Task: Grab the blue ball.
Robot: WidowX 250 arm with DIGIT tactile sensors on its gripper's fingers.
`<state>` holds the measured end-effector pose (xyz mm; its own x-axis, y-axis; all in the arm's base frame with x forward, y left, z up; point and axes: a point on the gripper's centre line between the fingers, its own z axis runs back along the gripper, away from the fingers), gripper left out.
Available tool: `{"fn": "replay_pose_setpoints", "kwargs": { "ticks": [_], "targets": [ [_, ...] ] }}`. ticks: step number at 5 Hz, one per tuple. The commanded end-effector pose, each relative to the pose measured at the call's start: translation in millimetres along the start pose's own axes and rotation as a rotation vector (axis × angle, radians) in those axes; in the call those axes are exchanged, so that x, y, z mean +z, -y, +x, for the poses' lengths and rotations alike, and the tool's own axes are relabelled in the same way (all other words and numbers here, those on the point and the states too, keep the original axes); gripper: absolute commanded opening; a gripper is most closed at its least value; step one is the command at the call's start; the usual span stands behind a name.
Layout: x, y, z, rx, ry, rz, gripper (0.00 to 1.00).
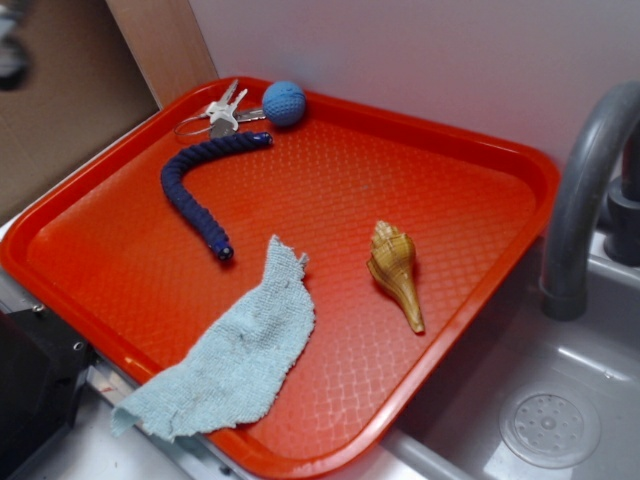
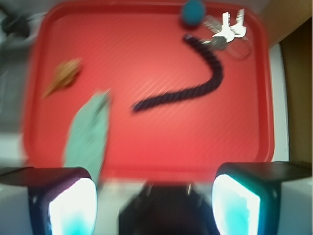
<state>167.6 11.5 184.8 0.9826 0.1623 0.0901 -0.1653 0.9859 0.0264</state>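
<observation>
The blue ball (image 1: 284, 103) (image 2: 193, 12) is a small round fuzzy ball lying in the far corner of the red tray (image 1: 420, 190) (image 2: 146, 58), touching a bunch of keys (image 1: 225, 108) (image 2: 227, 29). In the blurred wrist view my gripper (image 2: 155, 198) hovers high over the tray's opposite near edge, far from the ball. Its two fingers (image 2: 73, 203) stand wide apart with nothing between them. I cannot make out the gripper in the exterior view.
On the tray also lie a dark navy braided rope (image 1: 190, 190) (image 2: 195, 90), a pale blue-green cloth (image 1: 235, 350) (image 2: 88, 134) overhanging the near edge, and a seashell (image 1: 395, 270) (image 2: 63, 76). A grey faucet (image 1: 585, 180) and a sink (image 1: 548, 428) stand beside the tray.
</observation>
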Motion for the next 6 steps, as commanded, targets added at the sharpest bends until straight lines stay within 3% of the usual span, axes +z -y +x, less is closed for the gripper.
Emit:
{"fn": "replay_pose_setpoints", "kwargs": {
  "ticks": [1,2,3,6],
  "targets": [
    [-39.7,-19.6,103.3,0.021,0.146,-0.001,1.0],
    [-48.0,-14.7,145.2,-0.023,0.146,-0.036,1.0],
    [-51.6,-15.5,165.1,-0.085,0.139,-0.043,1.0],
    [-51.6,-15.5,165.1,-0.085,0.139,-0.043,1.0]
  ]
}}
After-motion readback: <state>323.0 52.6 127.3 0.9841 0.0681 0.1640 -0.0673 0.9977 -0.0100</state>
